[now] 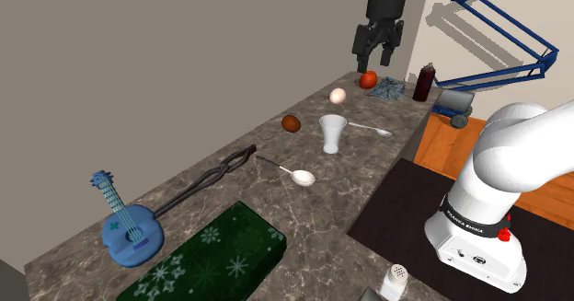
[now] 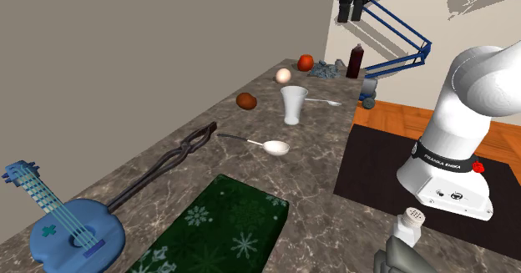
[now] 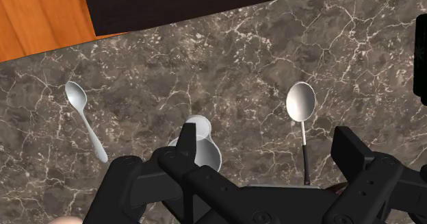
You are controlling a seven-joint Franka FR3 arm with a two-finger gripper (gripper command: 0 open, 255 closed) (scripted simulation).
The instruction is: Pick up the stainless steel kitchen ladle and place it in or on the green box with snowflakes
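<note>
Barely started tbh. My tool (image 1: 377,58) hangs high over the surface (image 1: 276,212), fingers apart, gripping nothing. The ladle (image 1: 300,176) lies untouched between the white cup (image 1: 333,133) and the green box (image 1: 216,258). Everything's left to do.

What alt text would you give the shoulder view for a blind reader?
A white robot arm holds its open black gripper high over the far end of a marbled counter. On it are a ladle, a white cup, a spoon, tongs, a blue toy guitar and, nearest, a green snowflake box.
</note>
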